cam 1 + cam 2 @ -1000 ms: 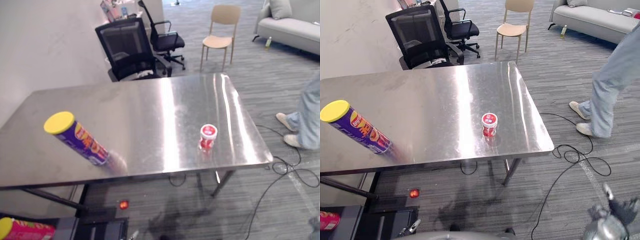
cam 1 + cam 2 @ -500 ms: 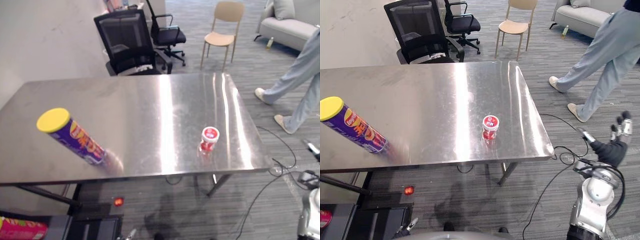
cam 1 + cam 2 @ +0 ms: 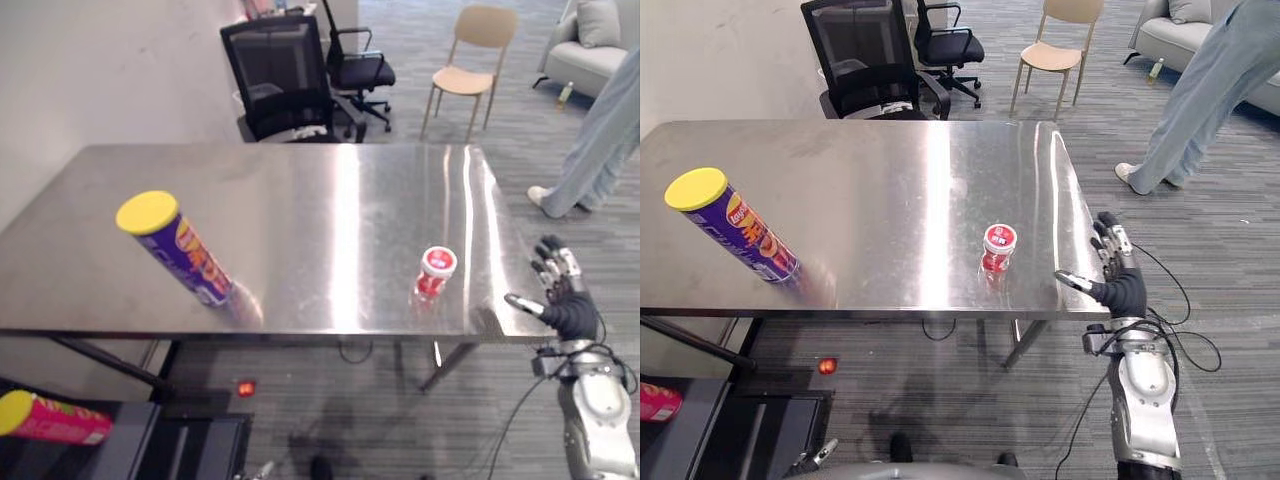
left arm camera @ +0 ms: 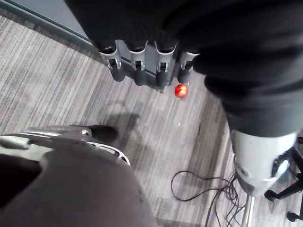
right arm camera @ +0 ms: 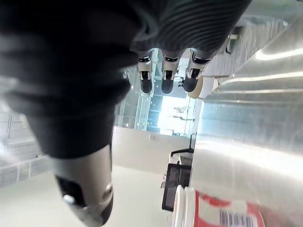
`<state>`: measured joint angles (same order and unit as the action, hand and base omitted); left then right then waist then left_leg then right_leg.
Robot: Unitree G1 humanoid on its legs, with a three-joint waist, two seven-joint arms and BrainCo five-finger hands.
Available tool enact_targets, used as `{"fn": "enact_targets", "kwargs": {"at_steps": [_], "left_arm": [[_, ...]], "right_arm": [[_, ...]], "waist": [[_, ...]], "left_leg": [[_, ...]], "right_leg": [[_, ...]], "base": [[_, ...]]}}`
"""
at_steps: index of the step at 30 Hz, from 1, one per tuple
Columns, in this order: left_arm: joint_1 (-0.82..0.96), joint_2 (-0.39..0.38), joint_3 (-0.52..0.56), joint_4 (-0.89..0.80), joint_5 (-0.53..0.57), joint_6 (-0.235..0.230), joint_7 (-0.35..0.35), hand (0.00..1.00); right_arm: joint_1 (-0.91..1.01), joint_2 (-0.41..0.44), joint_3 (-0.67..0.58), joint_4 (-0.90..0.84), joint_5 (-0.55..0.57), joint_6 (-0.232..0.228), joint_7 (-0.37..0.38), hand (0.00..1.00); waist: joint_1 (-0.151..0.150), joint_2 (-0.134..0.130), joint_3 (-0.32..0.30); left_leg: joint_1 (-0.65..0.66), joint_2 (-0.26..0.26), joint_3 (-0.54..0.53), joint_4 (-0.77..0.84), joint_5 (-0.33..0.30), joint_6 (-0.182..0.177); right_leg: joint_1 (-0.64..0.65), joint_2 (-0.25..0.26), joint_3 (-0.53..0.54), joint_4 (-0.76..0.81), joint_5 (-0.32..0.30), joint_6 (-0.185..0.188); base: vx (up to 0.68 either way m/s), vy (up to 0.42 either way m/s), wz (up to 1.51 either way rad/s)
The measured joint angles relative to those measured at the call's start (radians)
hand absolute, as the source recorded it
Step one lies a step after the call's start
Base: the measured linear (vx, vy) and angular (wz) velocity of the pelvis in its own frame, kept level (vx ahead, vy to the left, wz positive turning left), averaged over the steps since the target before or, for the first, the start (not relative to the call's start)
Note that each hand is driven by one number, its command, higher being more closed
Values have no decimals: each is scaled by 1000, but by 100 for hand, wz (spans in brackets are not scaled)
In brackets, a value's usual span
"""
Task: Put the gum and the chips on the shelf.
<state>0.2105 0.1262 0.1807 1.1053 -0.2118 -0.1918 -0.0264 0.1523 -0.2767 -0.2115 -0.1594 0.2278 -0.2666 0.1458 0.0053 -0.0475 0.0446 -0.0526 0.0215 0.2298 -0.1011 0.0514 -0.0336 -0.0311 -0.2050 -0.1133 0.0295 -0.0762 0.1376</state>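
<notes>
The gum, a small red-and-white tub (image 3: 436, 273), stands near the right front of the steel table (image 3: 330, 200). The chips, a purple can with a yellow lid (image 3: 178, 248), stand at the table's left front. My right hand (image 3: 563, 295) is raised by the table's right front corner, a little right of the gum, open with straight fingers and holding nothing. Its wrist view shows the fingers (image 5: 163, 75) and the gum tub (image 5: 218, 213) close by. My left hand's fingers (image 4: 137, 71) hang relaxed and open over the carpet, holding nothing.
A dark low shelf (image 3: 130, 445) sits at the lower left with a pink can (image 3: 50, 420) lying on it. Black office chairs (image 3: 285, 75) stand behind the table, with a wooden chair (image 3: 470, 60) farther back. A person's legs (image 3: 600, 130) pass on the right.
My right hand has risen from below to the table's right front corner. The camera has shifted. The person has walked on at the right.
</notes>
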Motion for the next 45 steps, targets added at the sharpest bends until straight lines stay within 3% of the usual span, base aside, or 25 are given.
{"fn": "enact_targets", "kwargs": {"at_steps": [15, 45], "left_arm": [[-14, 1, -27, 7, 42, 0, 2, 0], [-23, 6, -26, -1, 109, 7, 2, 0]], "right_arm": [[-2, 0, 104, 10, 5, 0, 8, 0], [-230, 4, 180, 253, -102, 14, -50, 0]], "waist": [[1, 17, 29], [26, 9, 77]], "left_leg": [[-3, 8, -18, -1, 1, -2], [2, 5, -48, -2, 3, -5]], "right_leg": [[8, 13, -14, -2, 1, 1], [39, 13, -50, -15, 1, -1]], "base": [[14, -2, 2], [-3, 1, 2]]}}
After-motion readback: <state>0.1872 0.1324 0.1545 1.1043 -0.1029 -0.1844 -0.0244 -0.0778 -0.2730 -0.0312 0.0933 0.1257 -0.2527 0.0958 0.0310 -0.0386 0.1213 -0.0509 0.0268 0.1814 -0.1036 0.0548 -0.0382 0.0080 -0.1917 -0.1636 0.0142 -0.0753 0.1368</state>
